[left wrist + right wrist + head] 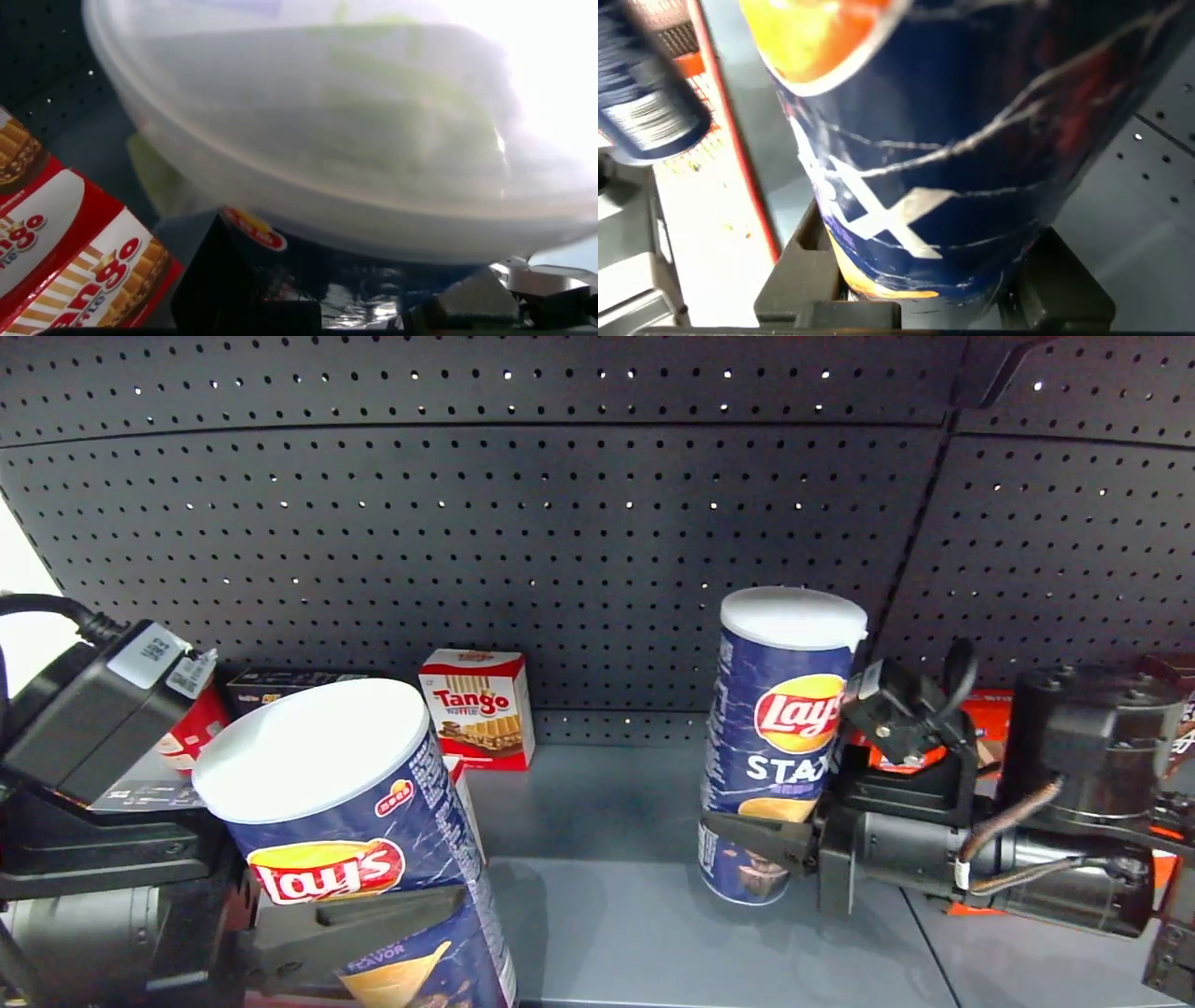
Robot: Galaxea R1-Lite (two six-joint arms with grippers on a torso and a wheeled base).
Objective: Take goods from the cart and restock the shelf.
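Shelf (616, 915): grey deck, perforated back panel (560, 523) behind.

Left chip can (373, 821): blue, white lid, tilted, at the front left corner of the shelf. Clamped mid-body in the left jaws, closed on it. Looks not yet set down.

Right chip can (780, 728): same kind, upright, right of the shelf's middle, between front edge and back. Gripped low on the body by the right jaws, closed around it. Base at or just above the deck; cannot tell if touching.

Wafer box (478, 709): red and white, standing at the back, left of centre, apart from both cans.

Orange box (991, 705): back right, mostly hidden behind the right arm.

Dark box (280, 681): back left, behind the left can.

Judgement: restock midway. Both cans at the shelf, neither released. Left to do: set down, let go, square up. Cart stock unknown.
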